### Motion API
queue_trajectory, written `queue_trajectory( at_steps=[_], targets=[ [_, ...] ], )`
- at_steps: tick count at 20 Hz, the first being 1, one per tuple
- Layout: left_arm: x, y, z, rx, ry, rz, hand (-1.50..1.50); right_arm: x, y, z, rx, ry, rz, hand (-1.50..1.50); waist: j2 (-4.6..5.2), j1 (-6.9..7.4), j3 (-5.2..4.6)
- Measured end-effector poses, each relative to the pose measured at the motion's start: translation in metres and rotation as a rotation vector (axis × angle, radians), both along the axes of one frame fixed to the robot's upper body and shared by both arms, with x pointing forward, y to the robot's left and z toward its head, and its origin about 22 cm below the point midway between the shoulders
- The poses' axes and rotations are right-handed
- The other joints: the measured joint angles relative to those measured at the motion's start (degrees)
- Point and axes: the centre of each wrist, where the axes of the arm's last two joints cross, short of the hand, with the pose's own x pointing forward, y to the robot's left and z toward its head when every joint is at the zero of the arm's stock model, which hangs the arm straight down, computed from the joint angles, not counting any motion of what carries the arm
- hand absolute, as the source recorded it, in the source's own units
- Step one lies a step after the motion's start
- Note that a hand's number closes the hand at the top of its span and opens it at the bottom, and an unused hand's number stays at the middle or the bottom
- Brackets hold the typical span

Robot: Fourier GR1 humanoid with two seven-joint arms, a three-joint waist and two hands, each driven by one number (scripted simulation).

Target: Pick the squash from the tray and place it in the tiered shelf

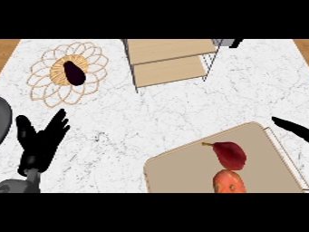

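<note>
Red pear [230,168]: lay lengthwise on tray [183,174], stem pointing up-left.
Nearer hand: right hand [301,131], just beside tray; finger state unclear.
Left hand [41,136]: resting, fingers spread.

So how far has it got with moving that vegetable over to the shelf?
Nothing looks done: the orange squash lies on the beige tray, the wooden tiered shelf holds nothing. Neither the open left hand nor the right hand holds anything. Picking, carrying and placing remain.

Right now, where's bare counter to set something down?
Bare counter runs between mat, shelf and tray, from the left hand across. Crowded: tray's right half, with the red fruit and orange squash.
</note>
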Motion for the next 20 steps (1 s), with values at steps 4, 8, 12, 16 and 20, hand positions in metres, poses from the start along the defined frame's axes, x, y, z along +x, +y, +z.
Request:
queue_trajectory(
  at_steps=[4, 8, 12, 16, 20],
  targets=[
    [0.001, -0.001, 0.0, 0.0, -0.004, -0.003, 0.0, -0.008, 0.031, -0.003, -0.085, 0.002, -0.047, -1.5, 0.02, 0.3, 0.08],
    [0.003, -0.003, -0.001, -0.005, -0.006, -0.014, 0.0, -0.009, 0.059, -0.007, -0.164, 0.037, -0.062, -1.5, 0.09, 0.56, 0.1],
    [0.003, -0.002, -0.006, 0.002, -0.016, -0.016, 0.0, -0.015, 0.078, -0.011, -0.232, 0.054, -0.042, -1.5, 0.0, 0.5, 0.21],
    [0.005, -0.005, -0.001, -0.003, -0.01, -0.02, 0.0, -0.024, 0.089, -0.019, -0.298, 0.071, -0.047, -1.5, 0.01, 0.46, 0.18],
    [0.001, -0.005, 0.0, -0.001, -0.01, -0.015, 0.0, -0.032, 0.095, -0.029, -0.339, 0.068, -0.084, -1.5, 0.01, 0.4, 0.18]
  ],
)
